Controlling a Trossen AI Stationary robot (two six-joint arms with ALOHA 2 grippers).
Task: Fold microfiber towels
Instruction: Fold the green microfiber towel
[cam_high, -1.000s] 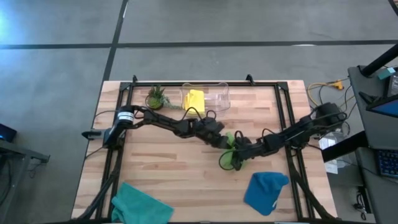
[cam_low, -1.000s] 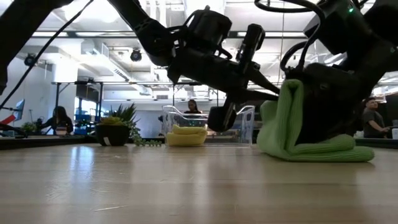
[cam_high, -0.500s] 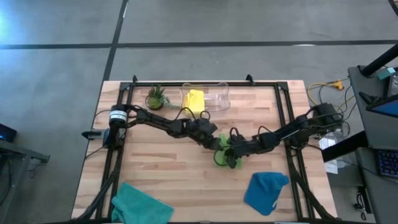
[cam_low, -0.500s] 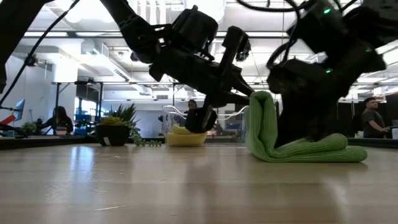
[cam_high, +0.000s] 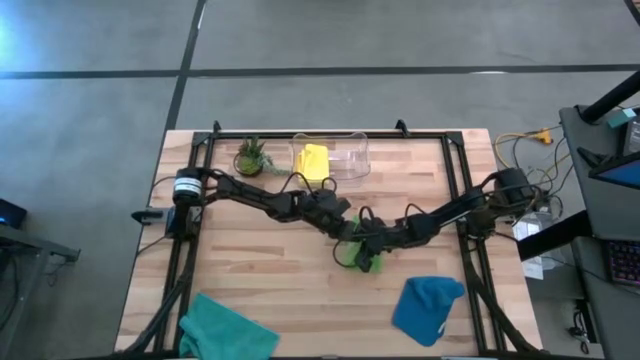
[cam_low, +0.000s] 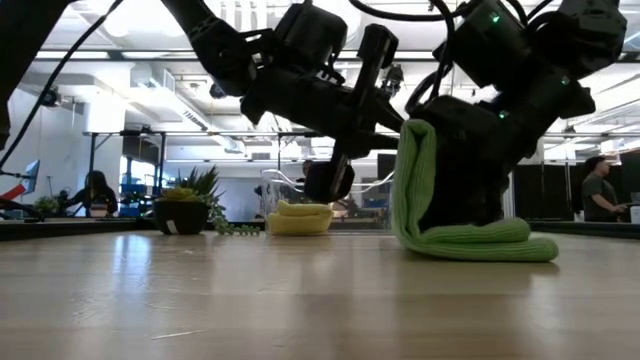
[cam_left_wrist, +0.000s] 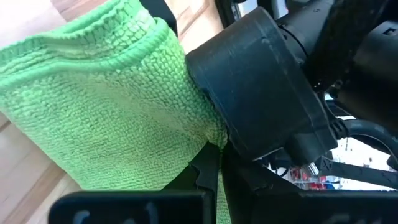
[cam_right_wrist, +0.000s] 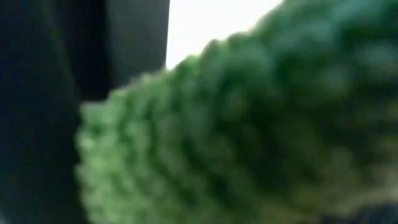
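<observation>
A lime green towel (cam_high: 361, 256), folded into several layers, lies a little right of the table's middle. Its lower layers (cam_low: 480, 240) rest on the wood and one thick fold (cam_low: 412, 175) stands upright. My left gripper (cam_low: 398, 128) reaches in from the left, shut at the top of that fold. My right gripper (cam_high: 374, 242) comes in from the right, close behind the fold, shut on the cloth. A yellow towel (cam_high: 313, 160) lies in the clear bin. A teal towel (cam_high: 226, 329) and a blue towel (cam_high: 428, 308) lie near the front edge. My left gripper pinches the upright fold of the lime green towel near its top edge (cam_left_wrist: 200, 140). Its fingers come from the table's left, slanting slightly down. The fold stands raised while the towel's lower layers stay on the table. My right gripper is shut on the lime green towel (cam_right_wrist: 236, 124) from the table's right, slanting down. Green cloth fills its wrist view and the raised fold hides it in the low view, so the part held cannot be told.
A clear plastic bin (cam_high: 345, 157) and a small potted plant (cam_high: 251, 156) stand at the far edge. Black frame rails (cam_high: 463, 190) run along the table's sides. Bare wood lies left of the green towel. People show in the room beyond the table.
Both grippers have gone toward the table's left edge, staying shut. The lime green towel has slid left along the table with them. Its raised fold now stands more upright, and its lower layers are bunched shorter.
</observation>
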